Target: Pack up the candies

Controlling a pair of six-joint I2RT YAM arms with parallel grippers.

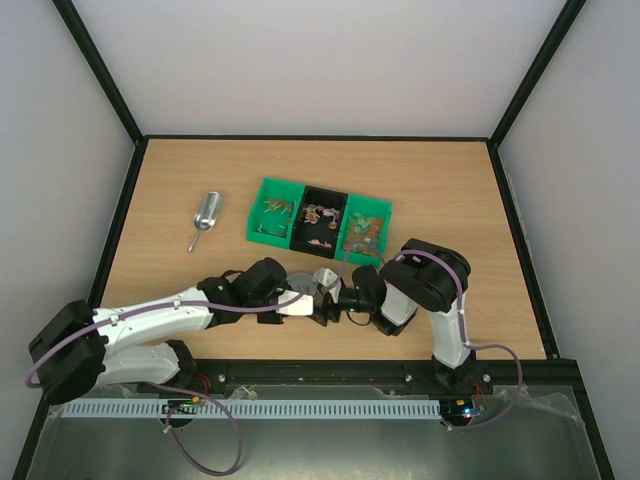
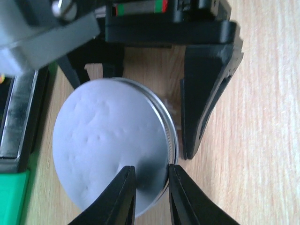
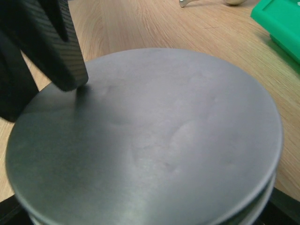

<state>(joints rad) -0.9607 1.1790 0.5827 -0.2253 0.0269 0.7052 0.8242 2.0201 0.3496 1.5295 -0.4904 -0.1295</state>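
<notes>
At the lid's rim, the left gripper (image 2: 151, 174) has its fingers apart, with one finger on the pale top face and the other outside the metal edge. Fingertips only; the rest of both fingers is cut off at the bottom of the left wrist view.

Right gripper (image 1: 328, 298): jaws wide apart, one black finger (image 2: 206, 93) just beside the lid's far rim. The other finger is on the opposite side, mostly hidden behind the gripper body. Can't tell if they actually press on anything. The lid fills the right wrist view and covers whatever sits under it, so that gripper's own fingers show only as dark corners at the bottom.

From above, both grippers meet nose to nose and the arms block the contact point.

The candies (image 1: 320, 214) sit in the bins (image 1: 262, 236), just beyond both grippers and apart from them. Colours are mixed, and single pieces are too small to make out.

The scoop (image 1: 206, 215) lies on the table (image 1: 450, 200), beyond the left gripper and off to its left.
</notes>
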